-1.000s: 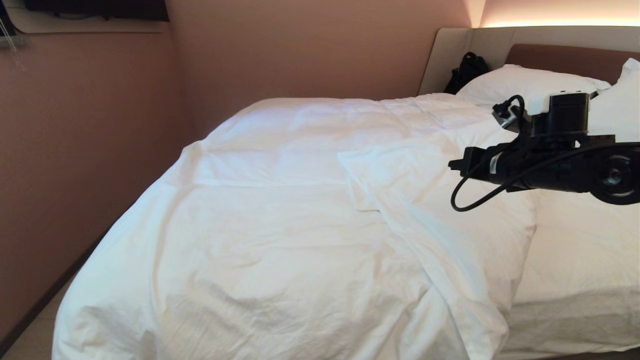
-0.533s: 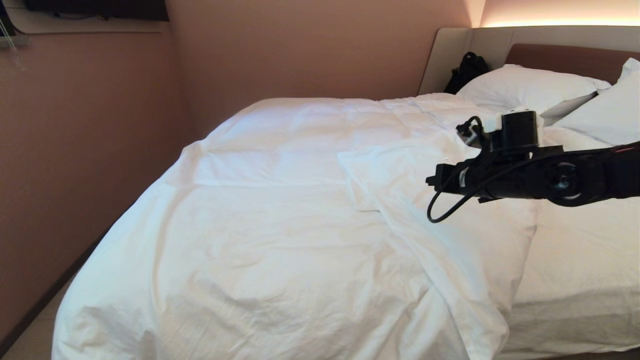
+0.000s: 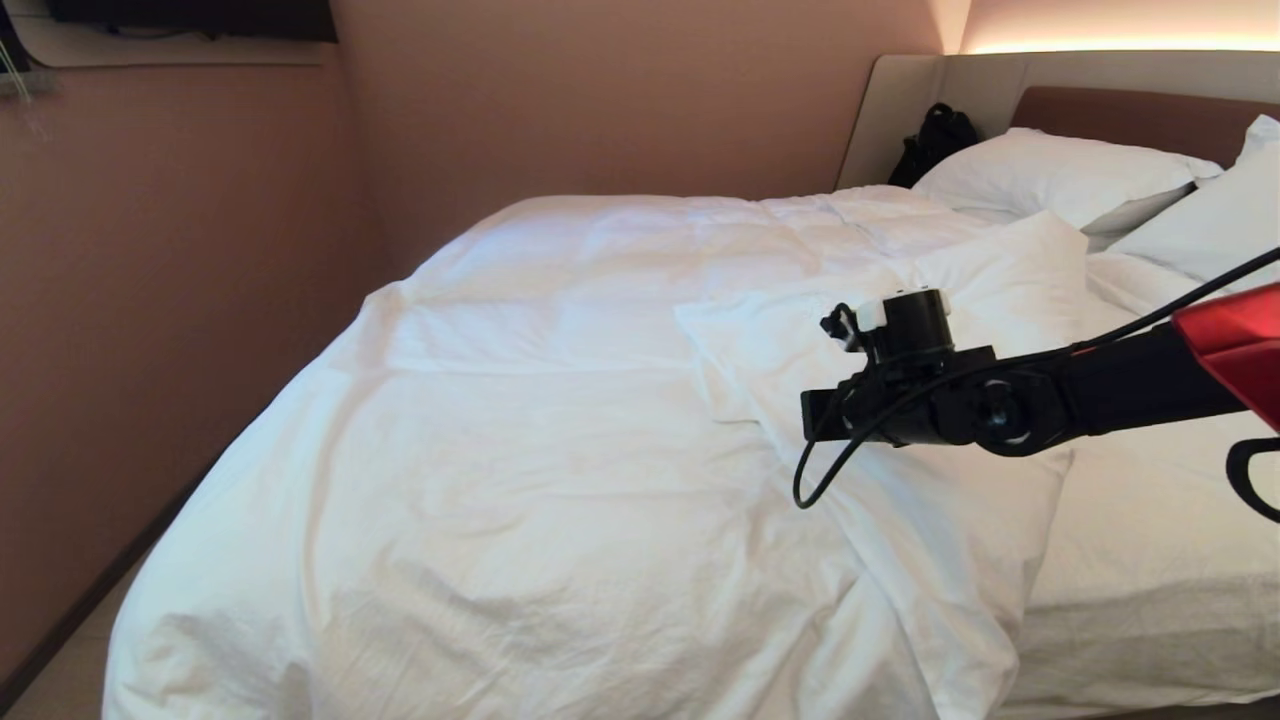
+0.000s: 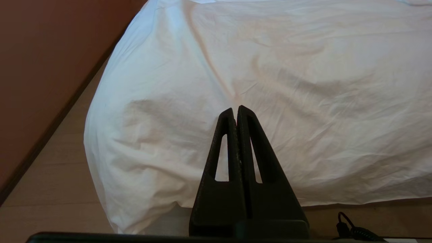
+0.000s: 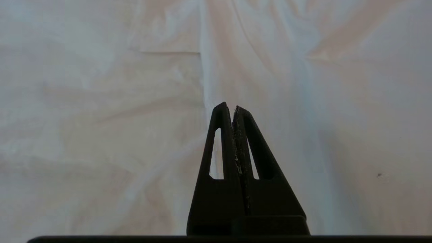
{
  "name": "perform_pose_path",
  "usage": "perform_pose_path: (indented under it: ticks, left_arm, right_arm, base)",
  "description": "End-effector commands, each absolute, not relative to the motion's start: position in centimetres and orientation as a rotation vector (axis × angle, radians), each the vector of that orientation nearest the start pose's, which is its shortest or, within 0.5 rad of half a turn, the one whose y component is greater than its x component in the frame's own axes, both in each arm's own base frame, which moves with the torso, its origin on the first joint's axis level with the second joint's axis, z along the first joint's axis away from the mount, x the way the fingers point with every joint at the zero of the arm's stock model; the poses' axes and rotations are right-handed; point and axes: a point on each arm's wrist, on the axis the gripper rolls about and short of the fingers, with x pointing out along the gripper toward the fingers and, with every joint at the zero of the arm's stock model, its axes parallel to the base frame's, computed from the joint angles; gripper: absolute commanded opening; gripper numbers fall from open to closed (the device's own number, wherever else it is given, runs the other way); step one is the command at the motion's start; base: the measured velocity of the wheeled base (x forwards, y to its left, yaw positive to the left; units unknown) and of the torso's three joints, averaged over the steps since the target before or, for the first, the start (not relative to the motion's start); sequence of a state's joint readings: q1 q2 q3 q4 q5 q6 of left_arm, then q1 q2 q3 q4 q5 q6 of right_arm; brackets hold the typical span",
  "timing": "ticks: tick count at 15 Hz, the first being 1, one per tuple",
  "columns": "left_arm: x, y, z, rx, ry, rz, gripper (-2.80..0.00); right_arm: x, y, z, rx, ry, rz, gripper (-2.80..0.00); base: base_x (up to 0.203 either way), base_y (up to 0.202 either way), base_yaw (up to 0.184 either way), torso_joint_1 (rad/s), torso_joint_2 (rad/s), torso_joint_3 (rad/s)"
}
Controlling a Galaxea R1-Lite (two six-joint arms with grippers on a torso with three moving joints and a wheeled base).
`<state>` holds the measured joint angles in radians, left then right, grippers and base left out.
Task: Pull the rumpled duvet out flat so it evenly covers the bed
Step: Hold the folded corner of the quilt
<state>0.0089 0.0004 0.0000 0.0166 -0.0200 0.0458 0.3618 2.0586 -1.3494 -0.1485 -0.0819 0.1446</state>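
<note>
Right arm out over the folded duvet, both grippers pinched closed on nothing.

Head view: you see the duvet (image 3: 600, 450) spread over the left and middle of the bed (image 3: 1160, 560), its right edge folded back in a thick flap, so bare sheet (image 3: 1150, 520) shows on the right. The right gripper (image 3: 815, 415) hangs just above that flap, arm reaching in from the right, cable looping below it. Pillows (image 3: 1060, 175) sit at the headboard (image 3: 1130, 115), with a black bag (image 3: 935, 140) beside them.
Left wrist view: your left gripper (image 4: 235, 109) has its fingers pressed together, holding nothing, low by the duvet's corner (image 4: 141, 152) that hangs over the bed's end above the floor (image 4: 50, 185).
Right wrist view: fingers meet at the tips, empty, over wrinkled white cloth.
</note>
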Motion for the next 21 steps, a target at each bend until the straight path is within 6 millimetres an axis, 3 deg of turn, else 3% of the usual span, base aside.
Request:
perform_pose_path:
  ticks: [1,6,7,13,21]
  left_arm:
    - [-2.3,-0.1,7.4,0.046,0.017,-0.011,-2.80]
    - [-2.3,-0.1,7.4,0.046,0.017,-0.011,-2.80]
    - [-2.3,-0.1,7.4,0.046,0.017,-0.011,-2.80]
    - [-2.3,-0.1,7.4,0.046,0.017,-0.011,-2.80]
    - [-2.3,-0.1,7.4,0.046,0.017,-0.011,-2.80]
  right_arm:
    - [38.2,14.8,15.2,-0.016,0.553,0.145,-2.80]
    - [37.9,16.7,13.5,-0.060,0.585,0.137,-2.80]
    - [37.9,16.9,13.4,-0.064,0.586,0.132,0.00]
    - [37.9,18.8,11.7,-0.123,0.588,0.066,0.00]
    - [38.7,19.7,9.6,-0.175,0.579,-0.027,0.00]
  base:
    - [0.000,0.000,0.000,0.000,0.00,0.000]
    - [0.000,0.000,0.000,0.000,0.00,0.000]
    - [0.000,0.000,0.000,0.000,0.00,0.000]
    - [0.000,0.000,0.000,0.000,0.00,0.000]
    - [0.000,0.000,0.000,0.000,0.00,0.000]
